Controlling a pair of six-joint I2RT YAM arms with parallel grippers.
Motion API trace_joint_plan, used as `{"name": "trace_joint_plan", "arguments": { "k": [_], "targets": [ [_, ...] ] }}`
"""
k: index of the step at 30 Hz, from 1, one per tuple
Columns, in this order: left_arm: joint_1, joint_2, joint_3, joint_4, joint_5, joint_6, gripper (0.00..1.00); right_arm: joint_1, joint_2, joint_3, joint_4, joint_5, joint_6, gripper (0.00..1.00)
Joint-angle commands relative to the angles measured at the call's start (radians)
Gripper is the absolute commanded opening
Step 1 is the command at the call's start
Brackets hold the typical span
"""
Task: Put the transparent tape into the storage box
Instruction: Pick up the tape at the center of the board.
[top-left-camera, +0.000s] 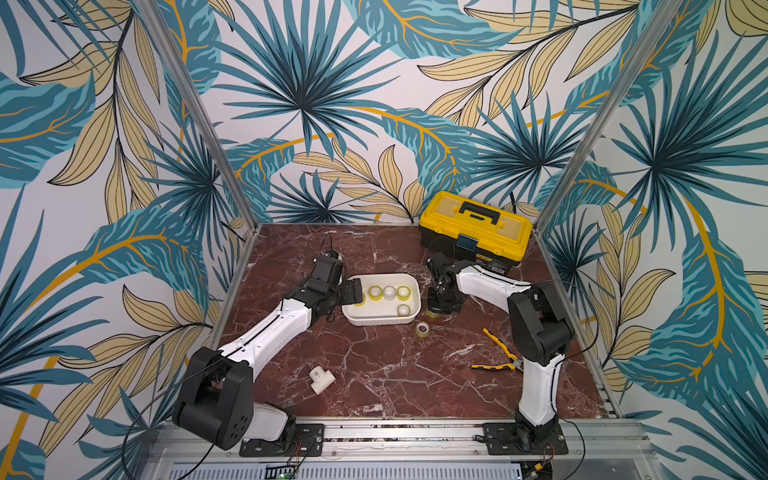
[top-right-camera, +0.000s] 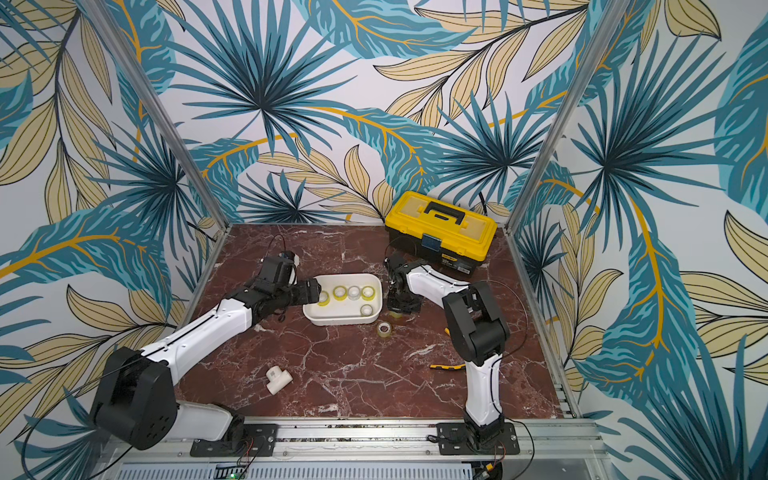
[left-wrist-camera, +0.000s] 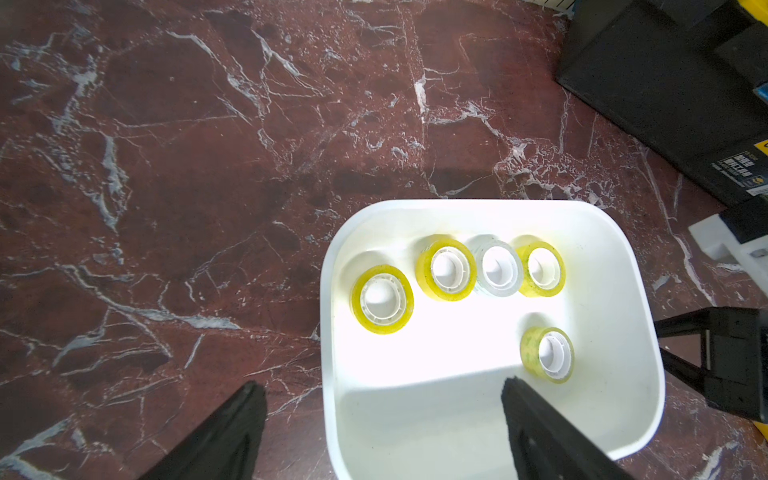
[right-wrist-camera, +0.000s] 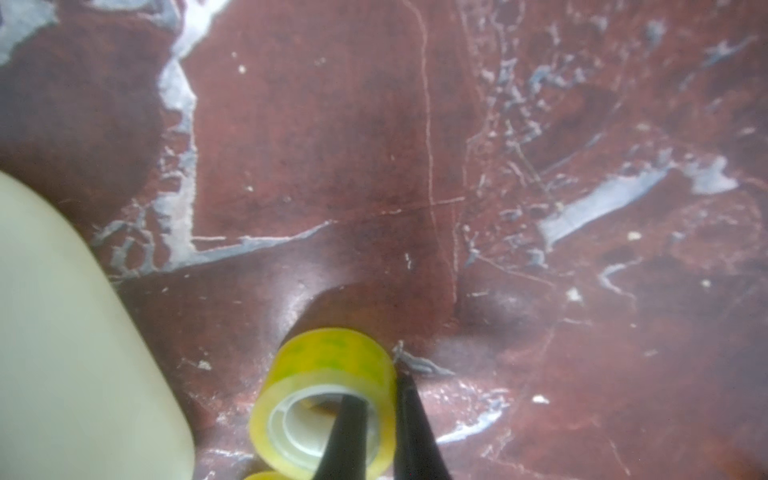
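Transparent tape count: five rolls in, two out.

Nearest you on the counter lay the white T pipe fitting and the pliers. Neither is a task item, so you could ignore both.

Next back, the loose roll sat flat on the counter just beside the front corner of the storage box, w/ nothing touching it.

Just behind it your right gripper pointed down, jaws narrowed onto the pinched roll, w/ one finger inside the core and the other on the outer wall. That roll was at counter level beside the box's end wall. Whether it was resting or barely lifted, you couldn't tell.

Inside the box, the near-corner roll lay at the end closest to the right gripper. The row of three, incl. the greyer one in the middle, ran along the far side. The lone roll sat at the left end.

Your left gripper hung over that end w/ jaws wide, holding nothing.

Far back, the yellow toolbox stood shut by the wall.

Est. progress: most of the job was done. What was left was to lift the pinched roll over the rim and drop it, then fetch the loose roll. A grip on just the wall could let the roll swing or slip, so you'd want to clear the rim w/ care.
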Motion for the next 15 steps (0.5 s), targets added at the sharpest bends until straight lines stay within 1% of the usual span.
{"name": "trace_joint_plan", "arguments": {
  "k": [1,7,9,12,15],
  "targets": [
    [0.005,-0.006,0.024,-0.014,-0.002,0.02,0.93,-0.001,-0.056,-0.011,-0.027,0.037,-0.005,0.0],
    [0.005,-0.045,0.034,-0.035,-0.009,0.032,0.94,0.003,-0.183,0.119,-0.189,0.172,-0.074,0.0],
    [0.005,-0.052,0.041,-0.049,-0.014,0.034,0.94,0.014,-0.2,0.185,-0.226,0.18,-0.12,0.0],
    [0.006,-0.055,0.046,-0.055,-0.017,0.032,0.94,0.048,-0.16,0.324,-0.293,0.16,-0.181,0.0],
    [0.006,-0.046,0.046,-0.052,-0.027,0.026,0.94,0.1,-0.073,0.448,-0.334,0.125,-0.228,0.0]
  ]
}}
